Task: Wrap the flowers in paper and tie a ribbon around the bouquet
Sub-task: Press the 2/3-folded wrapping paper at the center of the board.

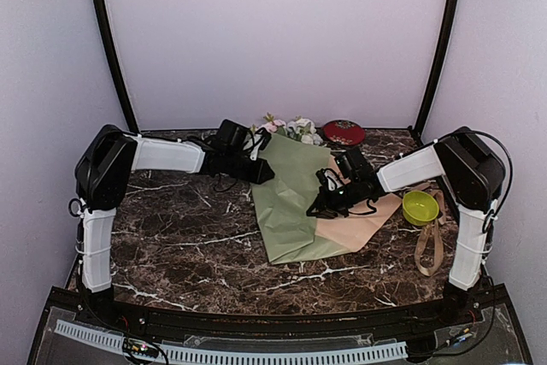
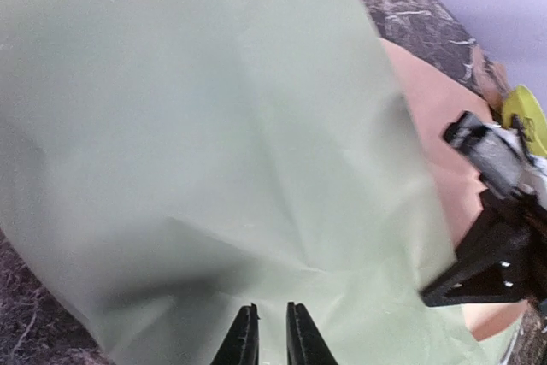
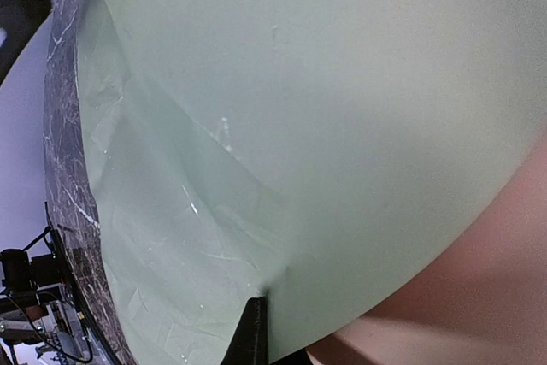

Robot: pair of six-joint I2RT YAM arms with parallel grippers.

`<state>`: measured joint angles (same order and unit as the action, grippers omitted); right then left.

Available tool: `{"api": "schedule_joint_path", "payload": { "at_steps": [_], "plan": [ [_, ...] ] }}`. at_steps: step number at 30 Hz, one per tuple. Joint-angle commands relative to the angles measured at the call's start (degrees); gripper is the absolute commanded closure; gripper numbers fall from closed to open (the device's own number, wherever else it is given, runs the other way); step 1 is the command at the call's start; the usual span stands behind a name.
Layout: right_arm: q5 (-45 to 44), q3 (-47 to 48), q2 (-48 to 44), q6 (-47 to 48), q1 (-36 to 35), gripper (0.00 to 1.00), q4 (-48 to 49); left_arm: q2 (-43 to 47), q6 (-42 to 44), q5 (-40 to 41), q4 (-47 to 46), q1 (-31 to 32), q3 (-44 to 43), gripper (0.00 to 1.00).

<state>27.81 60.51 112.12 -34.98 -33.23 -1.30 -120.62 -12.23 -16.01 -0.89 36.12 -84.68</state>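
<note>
The left gripper (image 2: 272,331) is over the green paper (image 2: 214,126), nearly closed. The right gripper (image 3: 255,312) is closed tight, pinching it.

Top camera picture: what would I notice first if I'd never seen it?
The big sage-green paper in the middle of the dark marble table, with a tan corner showing on its right. The left gripper and right gripper reach onto it from either side, and pink and white flowers peek out at its far end.
</note>
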Motion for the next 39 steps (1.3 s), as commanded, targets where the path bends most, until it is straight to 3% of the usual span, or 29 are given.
{"api": "schedule_joint_path", "payload": {
  "at_steps": [1, 17, 23, 26, 31, 39],
  "plan": [
    [-2.4, -1.7, 0.4, 0.2, -0.6, 1.00, -0.3, -2.8, 1.4, 5.8, 5.1, -2.0, -1.6, 0.89],
    [-3.0, -1.7, 0.5, -0.4, -0.6, 1.00, -0.2, -1.0, 2.3, 15.3, 10.5, -7.6, 0.2, 0.92],
    [-2.7, -0.6, 0.9, 0.1, -0.8, 1.00, -0.2, 8.1, 8.9, 16.6, 8.2, -0.3, 4.7, 0.91],
    [-2.5, -0.6, 1.0, 0.3, -0.9, 1.00, -0.2, 10.8, 9.1, 12.6, 4.9, 4.0, 9.2, 0.90],
    [-2.0, -0.4, 1.3, 0.8, -0.9, 1.00, 0.0, 7.4, 5.5, 8.2, 5.4, 5.8, 10.5, 0.89],
    [-2.4, -2.8, 0.6, 0.2, -1.1, 1.00, 2.1, 6.3, 7.7, 12.8, 9.7, 7.0, 14.4, 0.90]
  ]
}}
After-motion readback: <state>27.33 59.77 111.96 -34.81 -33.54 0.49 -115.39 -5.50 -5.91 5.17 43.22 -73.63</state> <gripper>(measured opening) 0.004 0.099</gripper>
